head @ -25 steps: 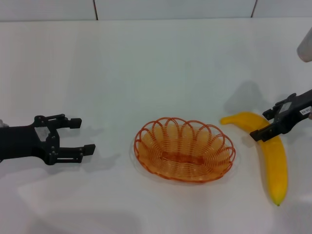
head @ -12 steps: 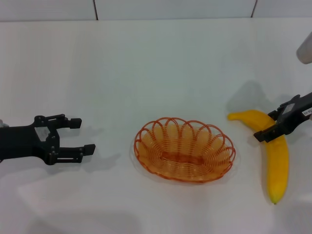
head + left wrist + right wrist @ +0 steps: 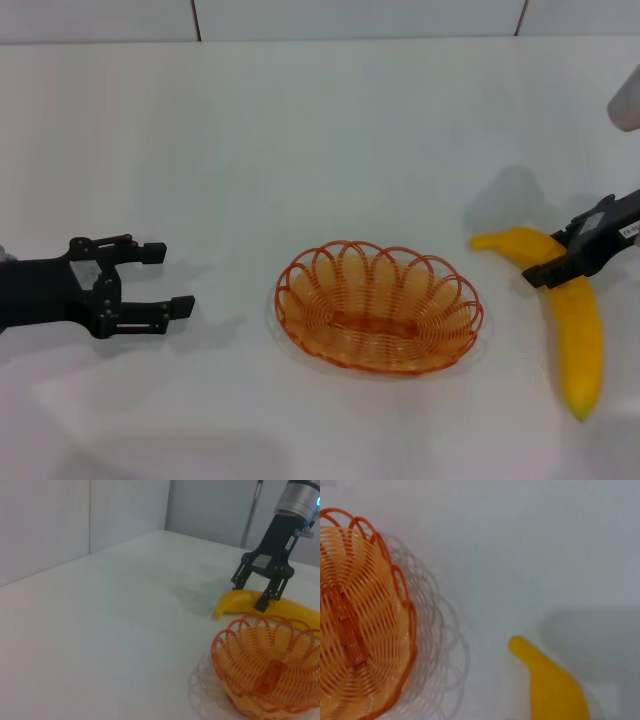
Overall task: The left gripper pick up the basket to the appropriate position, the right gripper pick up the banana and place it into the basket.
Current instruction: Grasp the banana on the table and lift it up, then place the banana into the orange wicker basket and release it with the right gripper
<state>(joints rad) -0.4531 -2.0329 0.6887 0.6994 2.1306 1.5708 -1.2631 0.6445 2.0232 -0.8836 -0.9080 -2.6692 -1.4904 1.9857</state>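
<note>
The orange wire basket [image 3: 296,272] sits on the white table in the middle of the head view. My left gripper [image 3: 168,278] hovers open well to its left, fingers pointing at the basket, holding nothing. To the right lies the yellow banana [image 3: 572,330], its stem end toward the basket. My right gripper [image 3: 548,258] straddles the banana near that stem end, one finger on each side, still open. The left wrist view shows the basket [image 3: 235,627], the banana [image 3: 234,603] and the right gripper [image 3: 250,594] beyond. The right wrist view shows the basket [image 3: 400,575] and the banana's stem end [image 3: 555,685].
The white table [image 3: 320,140] stretches far behind the basket to a tiled wall. A pale segment of my right arm [image 3: 626,100] shows at the right edge. Bare table lies between the left gripper and the basket.
The right gripper has shifted slightly right, and the banana has moved and swung with it, away from the basket. The left gripper and the basket have stayed put.
</note>
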